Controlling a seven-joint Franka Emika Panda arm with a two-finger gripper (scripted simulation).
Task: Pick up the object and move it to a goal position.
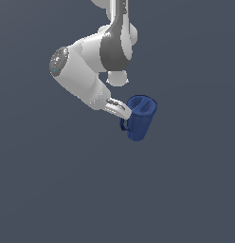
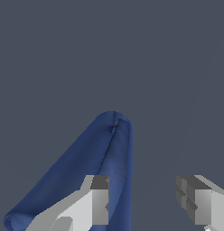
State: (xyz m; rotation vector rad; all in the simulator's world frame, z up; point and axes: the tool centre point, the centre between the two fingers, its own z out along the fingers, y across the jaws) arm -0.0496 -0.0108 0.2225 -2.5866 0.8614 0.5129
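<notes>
The object is a dark blue tapered mug, rim up and leaning a little, with its small handle toward the exterior view's left. My gripper comes in at a slant from the upper left, and its fingers reach the mug's rim on the handle side. In the wrist view the mug lies alongside one finger and extends partly into the gap. The other finger stands well apart from it. The gripper is open and grips nothing.
A plain dark grey surface fills the scene around the mug. The white arm links hang above and to the exterior view's left of the mug.
</notes>
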